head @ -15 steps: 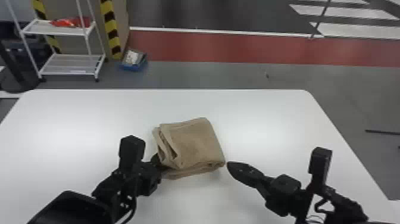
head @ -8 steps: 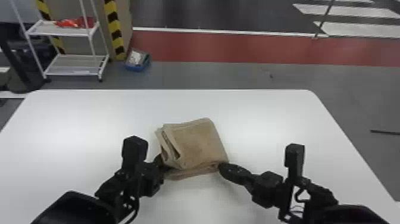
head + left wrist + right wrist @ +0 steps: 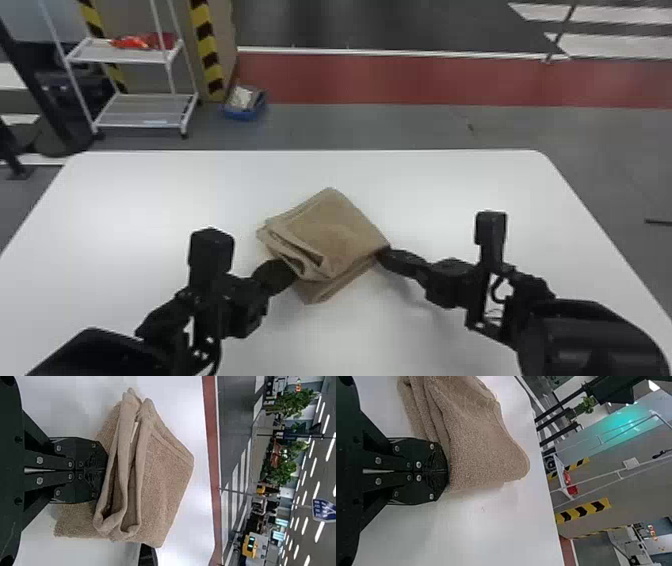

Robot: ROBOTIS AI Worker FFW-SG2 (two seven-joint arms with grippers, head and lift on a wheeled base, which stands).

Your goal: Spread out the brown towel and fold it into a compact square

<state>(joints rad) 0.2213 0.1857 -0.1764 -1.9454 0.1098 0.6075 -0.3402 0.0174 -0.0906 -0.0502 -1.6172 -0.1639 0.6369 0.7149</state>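
From my remote seat, the head view has a folded brown towel (image 3: 340, 230) lying on the white table (image 3: 150, 200), just below the centre of the frame. It sits like a tilted diamond: one corner points to the top of the frame, one to the right, one to the left, one to the bottom. Its sides look nearly even, so I cannot pick out a long axis. Loose, layered folds face the lower left.

My left gripper (image 3: 289, 275) comes from the lower left and touches the towel's lower-left side; my right gripper (image 3: 384, 253) comes from the lower right and touches its right corner. In the wrist views, the fingers of each are pressed together, tips against the cloth. I cannot tell whether either pinches any of it.

On the floor behind, left of centre near the top of the frame, a blue bin (image 3: 246, 115) contains a whitish packet (image 3: 242, 97). In the upper left, a white two-shelf cart (image 3: 142, 125) carries a crumpled red item (image 3: 145, 42) on its upper shelf.
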